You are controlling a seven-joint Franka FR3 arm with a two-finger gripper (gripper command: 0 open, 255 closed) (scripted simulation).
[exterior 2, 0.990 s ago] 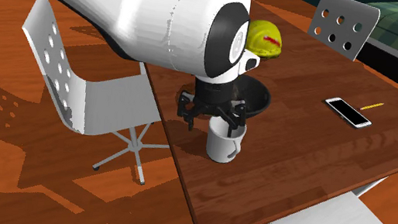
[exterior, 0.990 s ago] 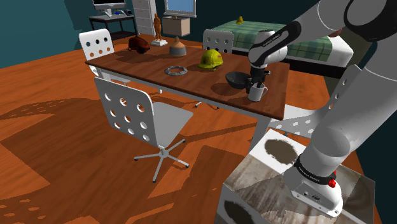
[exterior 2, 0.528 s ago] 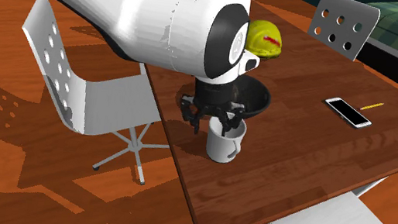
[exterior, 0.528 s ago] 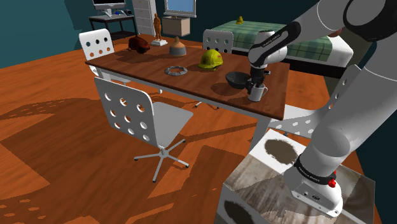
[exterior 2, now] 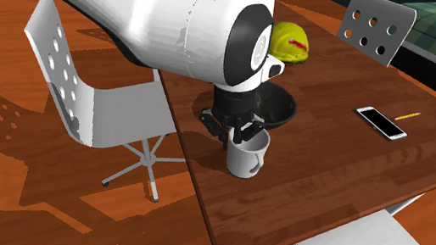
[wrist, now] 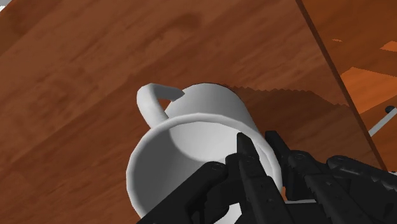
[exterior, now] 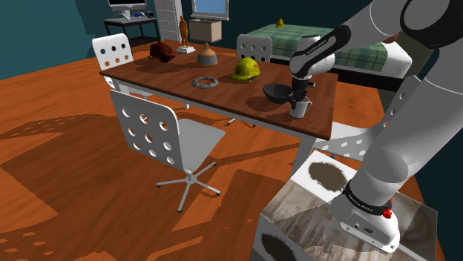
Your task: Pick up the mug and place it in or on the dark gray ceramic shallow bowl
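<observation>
Since one second ago the gripper (exterior 2: 241,129) has stayed at about the same height, at the rim of the mug (exterior 2: 246,157), and its fingers, which stood wide apart then, are now drawn close together. The mug itself has not moved.

In the wrist view the gripper (wrist: 261,143) has one black finger inside the mouth of the mug (wrist: 197,127) and the other finger outside, so that the white wall of the mug is pinched between them on the side opposite to the handle. The mug is plain white and stands upright on the brown wooden table (exterior 2: 330,174), close to the table's edge at the second exterior view's left. Its handle points to that view's right. Just beside the mug, a little farther from the camera, lies the dark shallow bowl (exterior 2: 285,108), and behind the bowl is a yellow helmet (exterior 2: 290,41). A phone (exterior 2: 381,122) and a thin yellow pencil (exterior 2: 408,116) lie well apart from the mug, toward that view's right.

In the shoulder view the gripper (exterior: 299,100) points straight down on the mug (exterior: 299,111), with the bowl (exterior: 274,92) at its left side. Farther along the table (exterior: 171,74) there are the helmet (exterior: 245,69) and a grey ring (exterior: 205,82). A white chair with round holes (exterior: 159,130) stands before the table.
</observation>
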